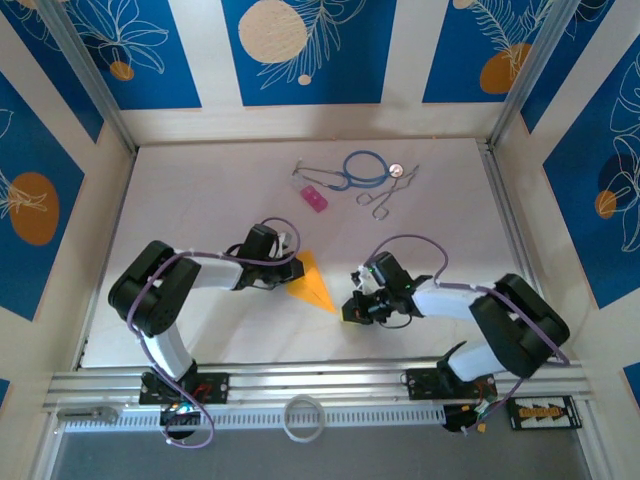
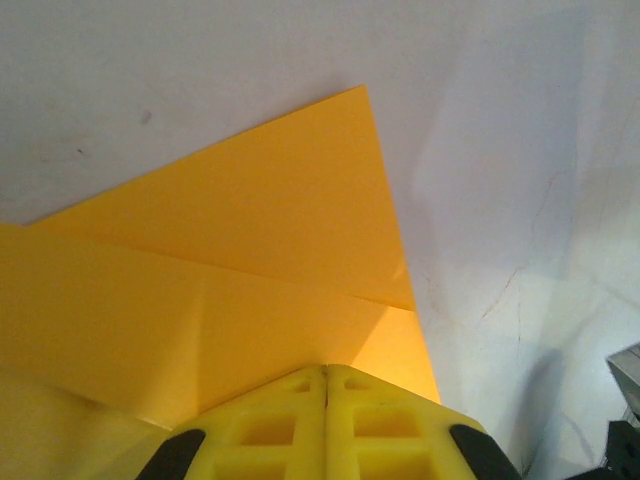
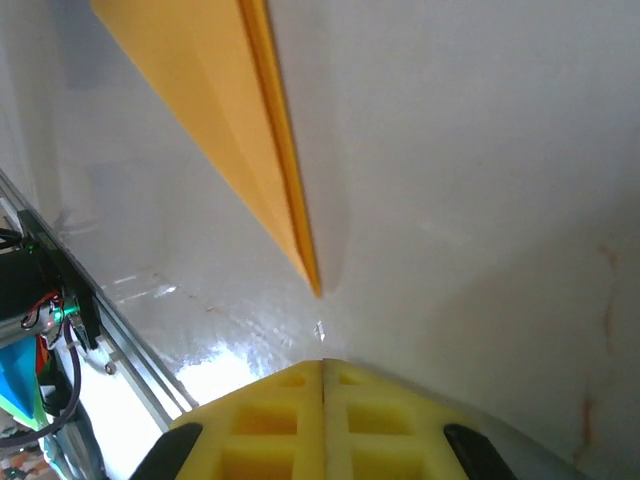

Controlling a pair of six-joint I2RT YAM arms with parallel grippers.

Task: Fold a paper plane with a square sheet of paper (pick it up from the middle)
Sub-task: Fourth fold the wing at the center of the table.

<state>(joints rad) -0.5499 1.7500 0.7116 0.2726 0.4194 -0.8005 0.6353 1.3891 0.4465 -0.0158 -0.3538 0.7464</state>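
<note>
The square sheet of paper lies folded into an orange-yellow paper plane, a narrow dart whose tip points toward the near right. My left gripper is shut at the wide rear end. In the left wrist view its closed yellow tips rest over the layered folds of the paper plane; I see no paper between the jaws. My right gripper is shut just beyond the nose. In the right wrist view the pointed tip of the paper plane ends a short way ahead of my right gripper, apart from it.
At the back of the table lie a small pink block, a blue stethoscope and metal forceps. An aluminium rail runs along the near edge, with a white ring in front of it.
</note>
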